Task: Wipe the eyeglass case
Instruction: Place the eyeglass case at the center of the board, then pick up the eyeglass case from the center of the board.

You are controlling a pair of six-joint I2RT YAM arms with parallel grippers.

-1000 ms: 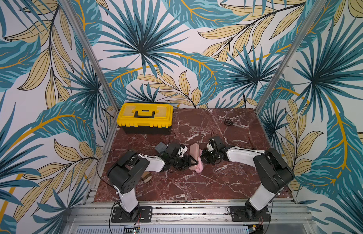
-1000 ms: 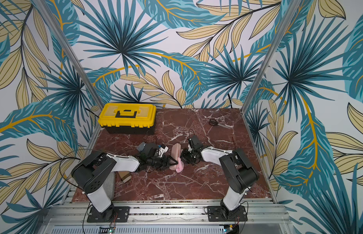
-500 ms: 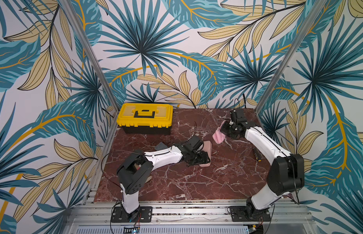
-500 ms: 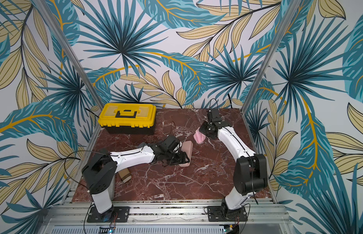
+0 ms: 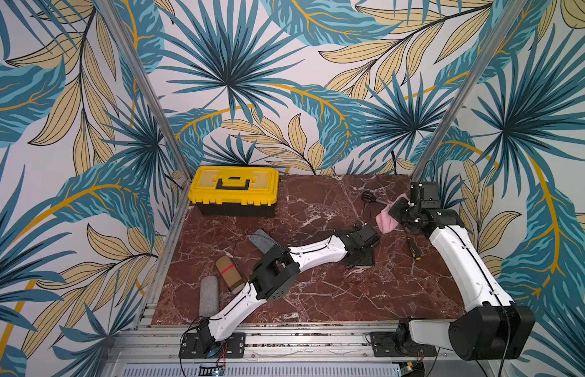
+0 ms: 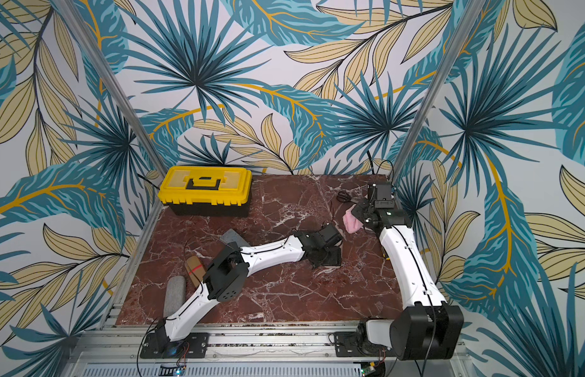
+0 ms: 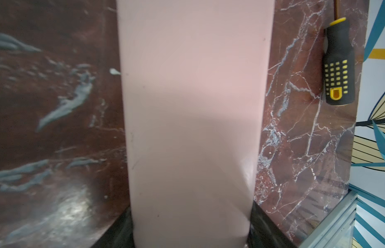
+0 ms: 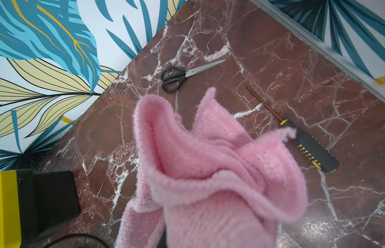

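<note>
Light: bright, even, overhead.
Glare: your wrist views show sheen on the tabletop (image 7: 66,210).
Blur: eyeglass case (image 7: 191,107) soft, close to lens.

The smooth, pale pink eyeglass case (image 7: 191,118) is clamped between the jaws of the left pincer (image 7: 192,229), reaching straight out ahead of it, while the crumpled pink cloth (image 8: 208,171) bunches from the closed right pincer (image 5: 395,211).

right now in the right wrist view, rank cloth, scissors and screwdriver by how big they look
1. cloth, though it is nearest the camera
2. screwdriver, partly behind the cloth
3. scissors
</note>
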